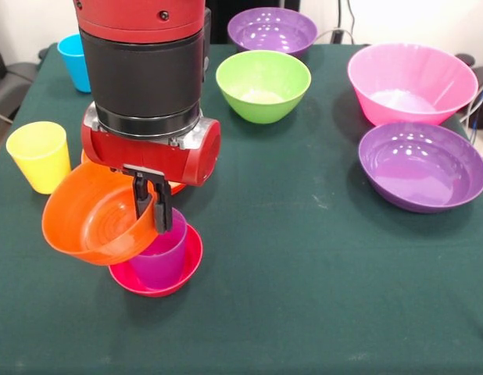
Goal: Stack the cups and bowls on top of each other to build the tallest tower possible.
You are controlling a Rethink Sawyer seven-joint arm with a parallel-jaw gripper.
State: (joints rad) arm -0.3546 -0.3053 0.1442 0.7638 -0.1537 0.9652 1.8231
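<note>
Tool (152, 205) pinches the rim of the small orange bowl (93, 215), which hangs tilted above the purple cup (159, 254) standing in the red bowl (183, 273) near the surface's (304, 297) left, likely to cap that tower.

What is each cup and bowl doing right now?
Pincer: shut on orange bowl's rim.
Orange bowl: held tilted above purple cup.
Purple cup: upright in red bowl.
Red bowl: on table.
Yellow cup: upright, empty.
Green bowl: upright, empty.
</note>
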